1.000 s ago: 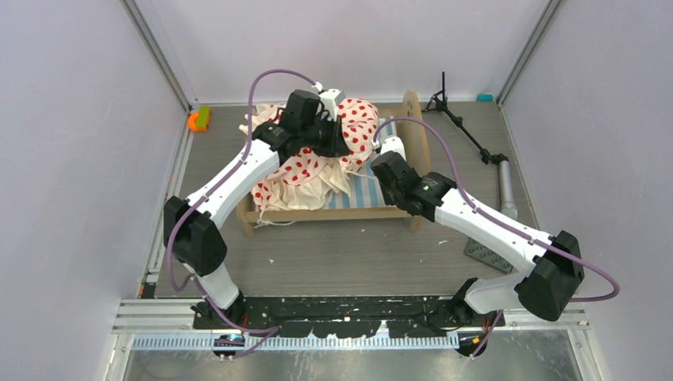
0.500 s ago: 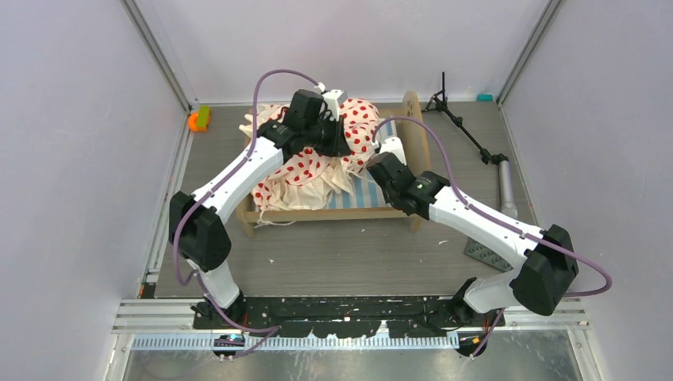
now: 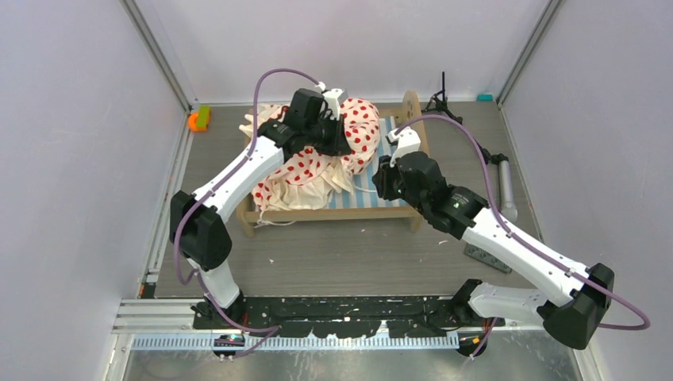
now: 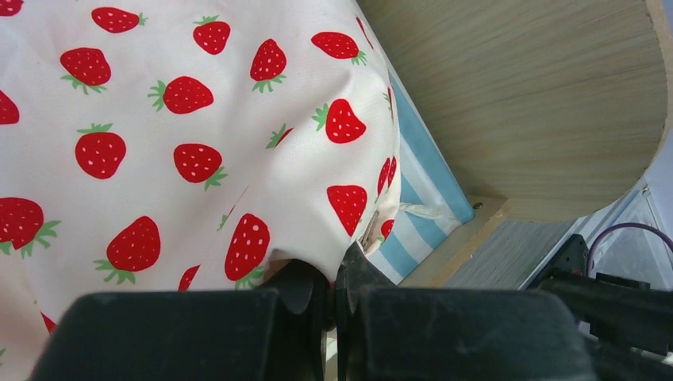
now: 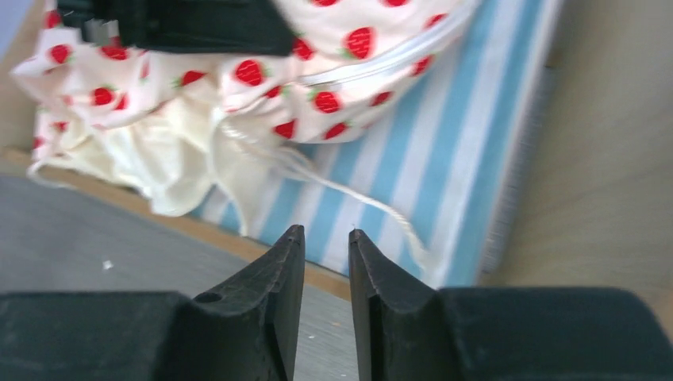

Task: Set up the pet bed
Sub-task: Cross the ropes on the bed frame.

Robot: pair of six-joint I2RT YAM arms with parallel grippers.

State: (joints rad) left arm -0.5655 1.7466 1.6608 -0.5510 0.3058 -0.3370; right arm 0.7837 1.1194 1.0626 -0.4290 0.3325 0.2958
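The pet bed is a light-wood frame (image 3: 333,211) with a rounded end board (image 3: 410,109) and a blue-white striped mattress (image 3: 371,193). Cream bedding (image 3: 305,171) printed with red strawberries lies bunched over its left and middle. My left gripper (image 3: 337,140) is over the bedding's top fold; in the left wrist view it (image 4: 337,274) is shut on the bedding (image 4: 182,135) beside the end board (image 4: 540,95). My right gripper (image 3: 380,180) hovers at the bed's near right. Seen from its wrist, it (image 5: 326,238) is open and holds nothing, above the mattress (image 5: 444,175) and a loose white string (image 5: 357,198).
An orange and green object (image 3: 198,119) sits at the back left. A black tripod stand (image 3: 464,127) and a grey cylinder (image 3: 505,186) lie right of the bed, with a grey power strip (image 3: 484,255) under the right arm. Walls close in on both sides.
My right gripper has opened and risen, its arm swinging out right. The left gripper keeps its hold and has barely moved.
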